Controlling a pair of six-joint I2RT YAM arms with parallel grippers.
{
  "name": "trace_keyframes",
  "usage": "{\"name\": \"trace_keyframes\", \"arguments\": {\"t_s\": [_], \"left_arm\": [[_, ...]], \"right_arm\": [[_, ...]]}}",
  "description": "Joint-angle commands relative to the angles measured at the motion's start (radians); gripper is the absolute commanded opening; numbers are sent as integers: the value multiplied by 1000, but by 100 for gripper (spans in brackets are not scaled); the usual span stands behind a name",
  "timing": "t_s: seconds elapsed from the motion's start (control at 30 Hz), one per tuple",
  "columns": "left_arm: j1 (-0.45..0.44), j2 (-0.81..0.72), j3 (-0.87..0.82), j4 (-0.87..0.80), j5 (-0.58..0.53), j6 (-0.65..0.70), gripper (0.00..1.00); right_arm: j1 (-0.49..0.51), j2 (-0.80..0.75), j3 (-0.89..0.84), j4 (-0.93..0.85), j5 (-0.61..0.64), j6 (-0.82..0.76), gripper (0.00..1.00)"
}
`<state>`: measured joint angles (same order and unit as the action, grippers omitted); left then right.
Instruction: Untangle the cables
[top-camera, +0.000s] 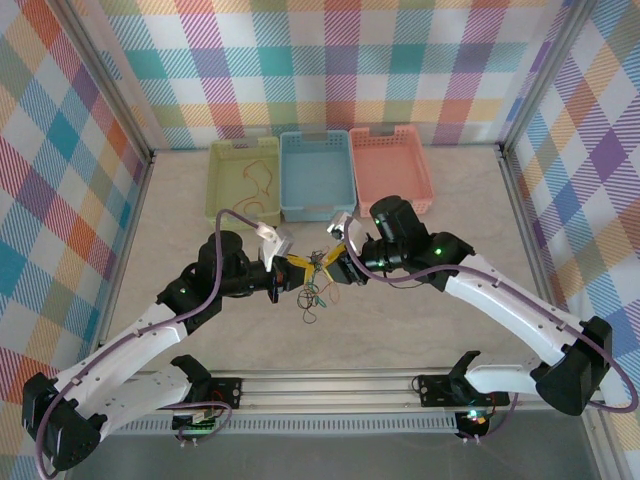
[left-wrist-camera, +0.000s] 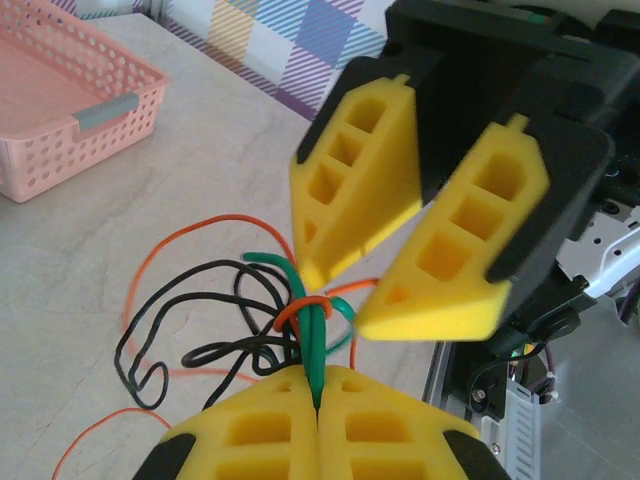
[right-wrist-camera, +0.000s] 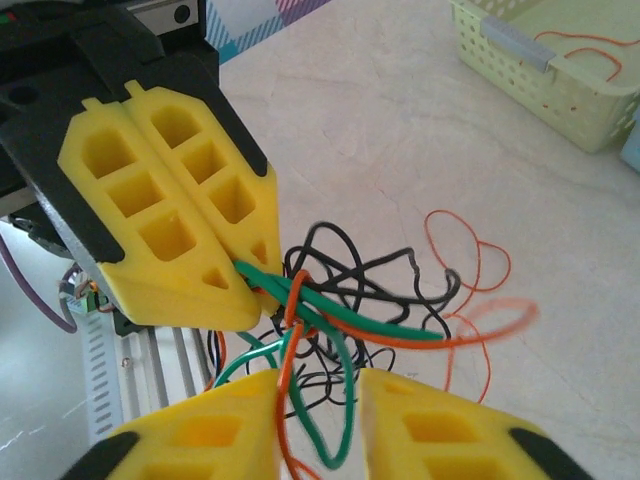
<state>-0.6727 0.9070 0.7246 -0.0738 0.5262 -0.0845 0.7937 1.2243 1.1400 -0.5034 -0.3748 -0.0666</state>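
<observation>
The cables (top-camera: 314, 292) hang as one tangle of green, black and orange wire between my two grippers, well above the tabletop. My left gripper (left-wrist-camera: 318, 388) is shut on a green cable (left-wrist-camera: 317, 345); an orange loop (left-wrist-camera: 300, 310) wraps round that green strand and black wire (left-wrist-camera: 190, 300) trails to the left. My right gripper (right-wrist-camera: 320, 382) faces it, jaws apart, with an orange strand (right-wrist-camera: 285, 385) and a green loop (right-wrist-camera: 345, 410) passing between its fingers. In the top view the left gripper (top-camera: 300, 268) and right gripper (top-camera: 331, 262) meet tip to tip mid-table.
Three baskets stand in a row at the back: yellow-green (top-camera: 222, 180), blue (top-camera: 317, 178), pink (top-camera: 392, 172). A loose orange wire (top-camera: 262, 178) lies in the yellow-green one. An aluminium rail (top-camera: 330, 385) runs along the near edge.
</observation>
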Motion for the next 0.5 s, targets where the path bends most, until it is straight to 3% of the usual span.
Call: {"name": "trace_keyframes", "arguments": {"t_s": [0.0, 0.17, 0.47], "left_arm": [[-14, -2, 30, 19, 0, 17, 0], [-14, -4, 27, 19, -5, 17, 0], [-14, -6, 26, 24, -108, -37, 0]], "right_arm": [[8, -18, 31, -8, 24, -19, 20], [8, -24, 29, 1, 35, -24, 0], [8, -117, -56, -8, -7, -124, 0]]}}
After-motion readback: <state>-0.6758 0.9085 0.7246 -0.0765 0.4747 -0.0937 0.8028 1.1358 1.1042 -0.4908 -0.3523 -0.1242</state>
